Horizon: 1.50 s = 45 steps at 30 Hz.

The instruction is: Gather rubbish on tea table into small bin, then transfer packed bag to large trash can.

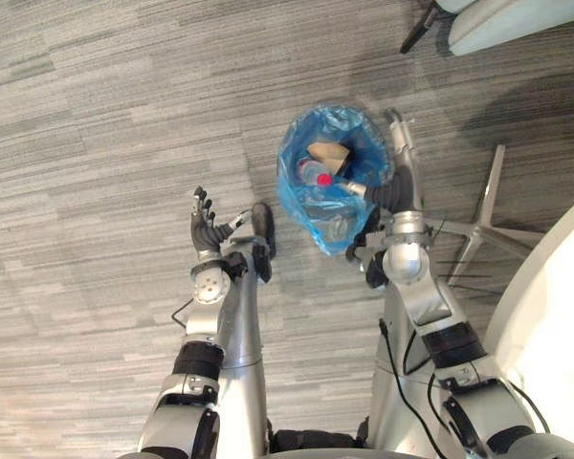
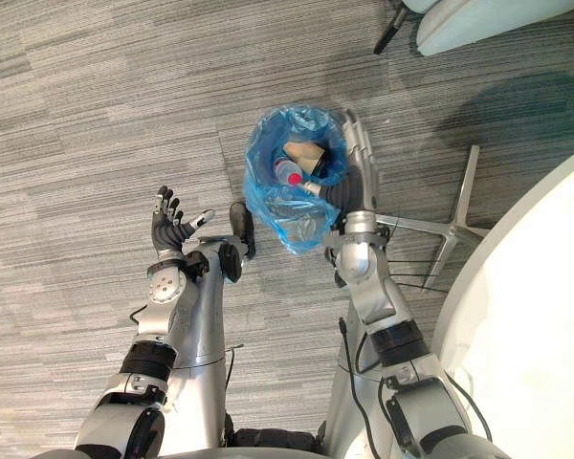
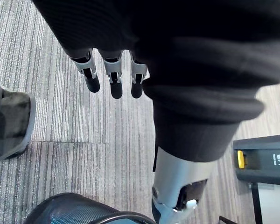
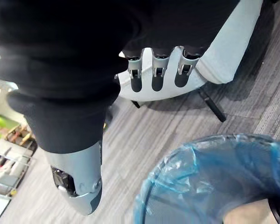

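Fingers (image 4: 158, 77) of the right hand (image 1: 403, 161) lie straight and a little apart, holding nothing. The hand hangs along the right side of the small round bin lined with a crinkled blue plastic bag (image 1: 292, 163), close over its rim. I cannot tell whether the thumb touches the plastic. The bin stands on the grey striped carpet floor (image 1: 96, 115), directly ahead of the robot. Inside the bag lie a folded piece of brown cardboard (image 1: 330, 153) and a clear plastic bottle with a red cap (image 1: 313, 173), the bottle just beside the cardboard.

The left hand (image 1: 205, 230) is raised over bare carpet to the left of the bin, well apart from it, fingers open and spread, empty.

To the right of the bin, a silver star-shaped table base (image 1: 488, 225) rests on the floor. Past that, the curved edge of a white round table (image 1: 555, 316) fills the right side. Beyond the bin, a pale grey chair with black legs (image 1: 497, 24) stands on the carpet.
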Motion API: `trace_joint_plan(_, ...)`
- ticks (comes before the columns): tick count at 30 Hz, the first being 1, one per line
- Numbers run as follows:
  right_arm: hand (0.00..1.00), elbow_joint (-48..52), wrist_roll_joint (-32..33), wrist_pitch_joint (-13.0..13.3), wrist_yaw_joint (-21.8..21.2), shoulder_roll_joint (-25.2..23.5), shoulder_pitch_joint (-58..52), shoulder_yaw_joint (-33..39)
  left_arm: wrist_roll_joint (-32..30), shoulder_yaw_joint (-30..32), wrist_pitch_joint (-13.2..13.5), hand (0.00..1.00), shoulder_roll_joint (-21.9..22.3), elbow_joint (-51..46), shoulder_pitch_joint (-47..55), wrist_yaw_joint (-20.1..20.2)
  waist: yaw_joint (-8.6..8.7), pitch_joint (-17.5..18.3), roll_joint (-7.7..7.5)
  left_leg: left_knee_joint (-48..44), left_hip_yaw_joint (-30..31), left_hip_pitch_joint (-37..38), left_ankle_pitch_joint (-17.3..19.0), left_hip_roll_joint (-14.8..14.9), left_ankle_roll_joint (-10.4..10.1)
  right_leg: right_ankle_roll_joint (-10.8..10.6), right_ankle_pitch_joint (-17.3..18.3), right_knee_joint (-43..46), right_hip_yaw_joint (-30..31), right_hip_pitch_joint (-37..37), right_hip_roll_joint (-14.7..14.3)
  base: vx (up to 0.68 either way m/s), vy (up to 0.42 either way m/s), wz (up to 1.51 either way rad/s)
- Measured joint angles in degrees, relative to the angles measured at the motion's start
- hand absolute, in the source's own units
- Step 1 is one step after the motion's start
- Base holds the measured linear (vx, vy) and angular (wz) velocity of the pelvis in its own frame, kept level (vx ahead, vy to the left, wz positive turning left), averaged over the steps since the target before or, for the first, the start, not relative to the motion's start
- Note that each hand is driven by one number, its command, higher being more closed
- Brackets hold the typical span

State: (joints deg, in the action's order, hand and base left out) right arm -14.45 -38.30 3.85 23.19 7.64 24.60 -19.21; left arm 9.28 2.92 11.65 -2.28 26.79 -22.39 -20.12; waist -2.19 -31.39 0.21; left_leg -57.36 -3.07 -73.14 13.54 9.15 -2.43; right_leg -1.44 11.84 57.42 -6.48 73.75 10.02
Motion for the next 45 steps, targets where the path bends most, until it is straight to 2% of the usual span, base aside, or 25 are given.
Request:
trace_joint_plan(4, 0.0, -10.1, -5.3, -1.6, -0.9, -4.0, 1.5, -1.0, 0.0, 0.0, 0.3, 0.0, 0.2, 0.9, -0.5, -0.3, -0.05, 0.0, -0.01, 1.4, 0.1, -0.1, -0.6, 0.0, -0.3, 0.1, -0.1, -1.1, -0.4, 0.1, 0.0, -0.01, -0.001, 0.01)
trace_joint_plan(10, 0.0, -22.2, -7.3, -4.5, -1.0, -5.2, 8.3, -1.2, 0.0, 0.1, 1.2, 0.0, 0.4, 2.4, -2.9, -1.3, -0.27, 0.0, -0.01, 1.8, 0.4, -2.0, -1.0, -0.3, -0.3, -0.1, 0.0, -1.3, -0.7, 1.8, 0.1, -0.02, 0.011, 0.03)
trace_joint_plan(11, 1.0, -25.5, -7.1, -5.1, -1.4, -5.2, 11.3, -1.3, 0.2, 0.2, 1.5, 0.0, 0.3, 2.4, -3.7, -1.4, -0.31, 0.0, -0.01, 2.0, 0.4, -3.2, -1.4, -0.6, -0.2, -0.1, -0.1, -1.1, -0.7, 3.1, 0.3, -0.03, 0.017, 0.14)
trace_joint_plan(15, 1.0, -31.7, -6.0, -5.6, -5.3, -4.9, 17.8, -1.8, 0.3, 0.4, 2.2, 0.0, 0.4, 2.6, -5.8, -1.2, -0.35, 0.0, -0.03, 1.5, 1.2, -5.7, -2.2, -1.5, -0.4, -0.1, 0.0, 1.2, -0.5, 5.9, 0.9, -0.01, 0.009, 0.18)
trace_joint_plan(17, 1.0, -32.8, -3.2, -5.5, -7.1, -4.4, 20.5, -2.1, 0.3, 0.4, 2.6, 0.0, 0.4, 2.5, -6.7, -1.1, -0.46, 0.0, -0.03, 0.4, 1.5, -6.9, -2.1, -1.7, -0.4, -1.1, 0.8, 2.9, 0.2, 7.2, 1.0, -0.02, 0.01, 0.13)
trace_joint_plan(21, 1.0, -33.6, 3.0, -5.0, -7.1, -2.8, 23.7, -2.1, 1.6, 0.4, 2.6, 0.0, 0.8, 2.7, -8.5, -0.5, -1.65, 0.0, -0.01, -0.8, 1.6, -8.5, -2.1, -1.6, -0.4, -1.3, 1.3, 3.9, 0.4, 8.8, 0.9, -0.05, 0.027, 0.01)
trace_joint_plan(25, 1.0, -33.4, 5.3, -4.7, -6.8, -2.5, 23.9, -2.1, 1.6, 0.5, 2.6, 0.0, 1.0, 2.8, -8.7, 0.0, -1.84, 0.0, 0.0, -0.7, 1.5, -8.5, -1.9, -1.6, -0.6, -1.2, 1.3, 4.0, 0.4, 8.7, 1.0, -0.05, 0.026, 0.04)
trace_joint_plan(34, 1.0, -18.6, 10.0, -4.1, -6.4, -1.1, 21.1, -0.8, 1.5, 0.5, 1.7, 0.0, 1.0, 3.2, -8.6, 0.1, -1.82, 0.0, 0.01, -1.2, 1.8, -7.2, -2.6, -1.3, -0.3, -0.6, 1.0, 4.2, -0.1, 7.0, 1.0, -0.01, 0.01, 0.0)
trace_joint_plan(40, 1.0, -3.5, 18.5, -1.7, -6.1, -1.2, 9.4, 3.0, 1.2, -1.0, -1.2, 0.0, 2.1, 3.1, -3.0, 1.6, -1.83, 0.1, -0.07, 2.3, 2.3, 2.4, -2.5, -1.4, -0.3, -0.7, 1.3, 0.5, -1.7, -3.6, 1.0, -0.03, 0.004, 0.06)
trace_joint_plan(42, 1.0, 1.7, 24.3, -0.1, -7.5, -1.3, 2.7, 3.1, 1.0, -1.9, -1.7, 0.0, 2.1, 2.9, 0.6, 2.6, -1.75, 0.2, -0.24, 6.2, 1.4, 9.3, -2.9, -1.3, -0.8, -0.5, 1.2, -2.6, -1.9, -10.0, 1.1, -0.01, -0.031, 0.1)
trace_joint_plan(43, 1.0, 2.8, 25.2, 0.0, -7.9, -1.5, 1.0, 3.1, 1.0, -2.3, -1.9, 0.0, 2.1, 2.8, 1.6, 2.7, -1.71, 0.2, -0.26, 7.3, 1.3, 11.2, -3.1, -1.3, -1.1, -0.5, 1.2, -3.5, -2.1, -11.9, 1.1, 0.01, -0.048, 0.07)
trace_joint_plan(45, 1.0, 7.6, 28.9, 0.5, -10.0, -2.0, -4.9, 3.0, 0.6, -3.5, -2.3, 0.0, 2.0, 1.2, 6.0, 3.6, -1.76, 0.6, -0.47, 11.3, 0.6, 19.4, -3.3, -1.2, -1.1, -0.3, 1.0, -7.5, -3.4, -20.3, 1.0, 0.04, -0.057, 0.03)
